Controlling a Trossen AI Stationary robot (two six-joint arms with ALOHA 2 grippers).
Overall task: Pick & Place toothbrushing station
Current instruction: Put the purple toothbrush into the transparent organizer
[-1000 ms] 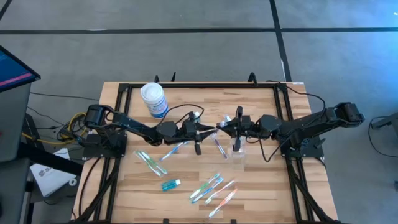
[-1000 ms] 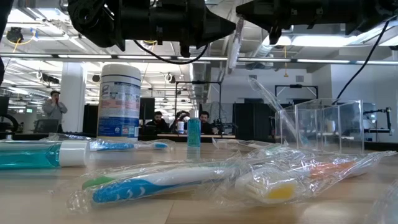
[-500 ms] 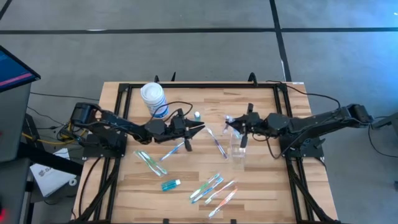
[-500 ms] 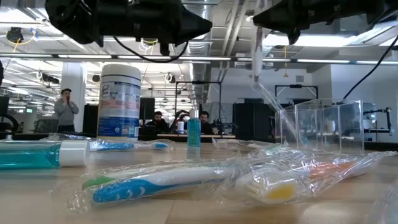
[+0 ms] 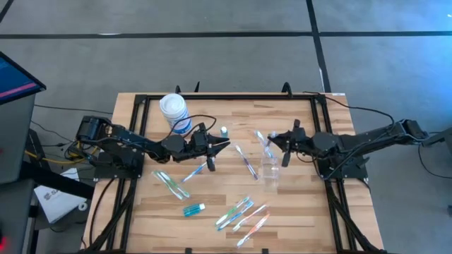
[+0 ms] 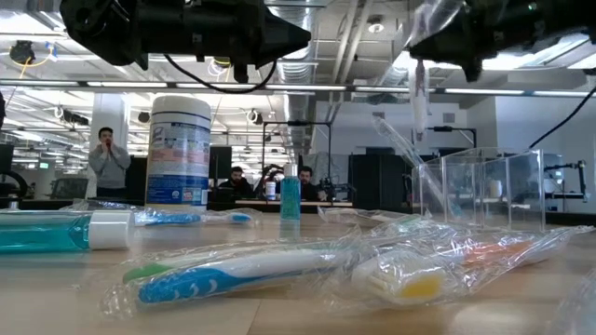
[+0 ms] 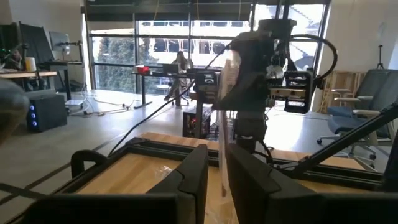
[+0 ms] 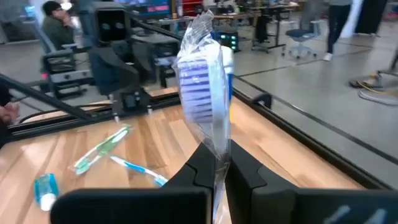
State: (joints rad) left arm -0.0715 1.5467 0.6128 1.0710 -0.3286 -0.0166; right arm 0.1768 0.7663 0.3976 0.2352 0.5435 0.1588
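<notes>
My right gripper is shut on a toothbrush in a clear wrapper, high over the table beside the small clear plastic cup. The brush also shows in the low view, near the cup. My left gripper hangs above the table's middle, open by a narrow gap and empty. Several wrapped blue, green and pink-orange toothbrushes lie flat on the table. One teal tube lies flat and another stands upright. My right gripper pinches the wrapped toothbrush between its two fingers, on the wrapper just below the bristled head. The fingers come about level from the table's right side. The brush is lifted clear and stands nearly upright, its head past the fingertips.
A white canister with a blue label stands at the far left. More wrapped brushes lie at the near left and the middle. A black frame edges the table. People show in the room behind.
My two grippers, close together over the table's middle a second ago, have drawn apart. The left has gone back toward the table's left edge without the brush. The right has gone toward the right edge with the wrapped toothbrush, which stays upright and clear of the table, nearer the clear cup.
</notes>
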